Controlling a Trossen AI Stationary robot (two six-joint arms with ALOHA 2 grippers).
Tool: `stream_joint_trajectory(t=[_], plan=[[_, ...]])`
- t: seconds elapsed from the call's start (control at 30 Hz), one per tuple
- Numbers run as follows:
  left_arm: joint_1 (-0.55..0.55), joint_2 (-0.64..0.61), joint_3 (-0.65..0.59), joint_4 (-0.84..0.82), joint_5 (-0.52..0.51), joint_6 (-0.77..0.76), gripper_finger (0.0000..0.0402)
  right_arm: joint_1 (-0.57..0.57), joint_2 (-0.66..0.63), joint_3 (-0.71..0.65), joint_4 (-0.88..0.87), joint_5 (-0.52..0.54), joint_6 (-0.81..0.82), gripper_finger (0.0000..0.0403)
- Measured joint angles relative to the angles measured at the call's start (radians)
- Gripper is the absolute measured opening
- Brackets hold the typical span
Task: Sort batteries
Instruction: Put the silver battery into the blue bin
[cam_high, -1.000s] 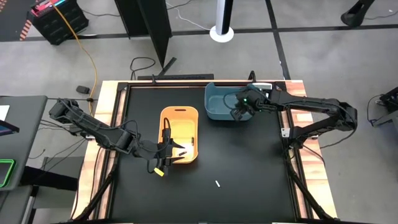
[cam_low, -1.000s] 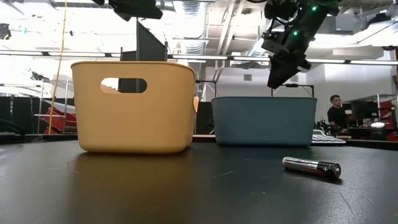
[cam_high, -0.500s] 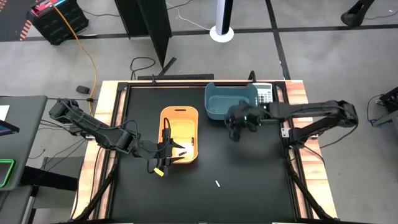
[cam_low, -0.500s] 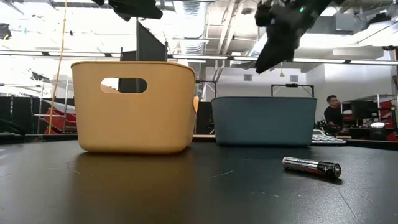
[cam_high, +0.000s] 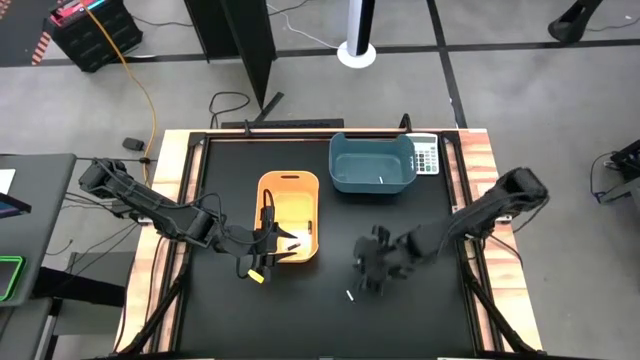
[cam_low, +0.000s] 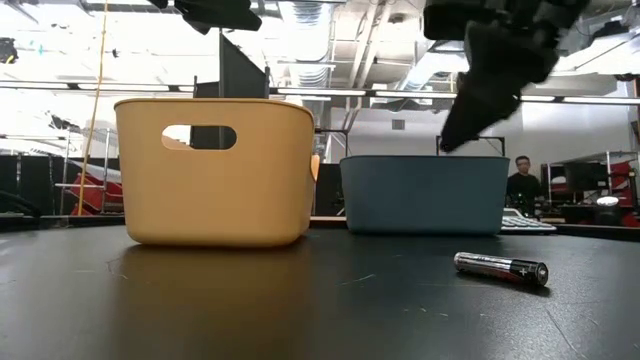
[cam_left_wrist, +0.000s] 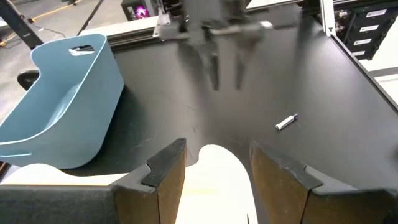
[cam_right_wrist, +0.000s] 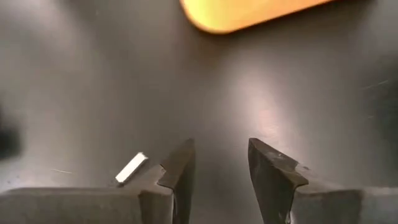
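Note:
One slim battery (cam_high: 350, 296) lies on its side on the black table, near the near edge; it also shows in the low view (cam_low: 500, 268) and in the right wrist view (cam_right_wrist: 131, 167). My right gripper (cam_high: 372, 268) hovers open just above and beside it, fingers (cam_right_wrist: 180, 171) pointing down. A pale battery (cam_high: 380, 181) lies in the blue bin (cam_high: 340, 170). My left gripper (cam_high: 283, 243) waits open over the near end of the orange bin (cam_high: 270, 190), where another small battery (cam_high: 294, 243) lies.
A grey-white calculator (cam_high: 427, 153) lies beside the blue bin at the far right. The orange bin (cam_low: 215, 170) and the blue bin (cam_low: 420, 195) stand side by side in the middle. Bare black table stretches along the near edge. A person (cam_low: 520, 180) is in the room behind.
My right gripper has left the blue bin, swinging toward the table's near edge and a little leftward, and now hangs by the loose battery. That battery has not moved. The left arm has kept still.

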Motion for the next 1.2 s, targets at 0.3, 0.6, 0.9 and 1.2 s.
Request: stream_joint_trajectory(t=[0.3,0.6,0.9,1.2], plan=[[0.0,0.0,0.0,-0.001,0.0,-0.004,0.0173,0.14,0.22,0.153,0.015,0.034,0.158,0.0174],[0.0,0.0,0.0,0.0,0.0,-0.004,0.0173,0.183,0.402,0.316,-0.172,0.034,0.266,0.0197],[0.0,0.0,0.0,0.0,0.0,-0.004,0.0173,0.187,0.431,0.336,-0.171,0.027,0.315,0.0188],[0.0,0.0,0.0,0.0,0.0,-0.004,0.0173,0.187,0.463,0.335,-0.151,-0.037,0.349,0.0177]])
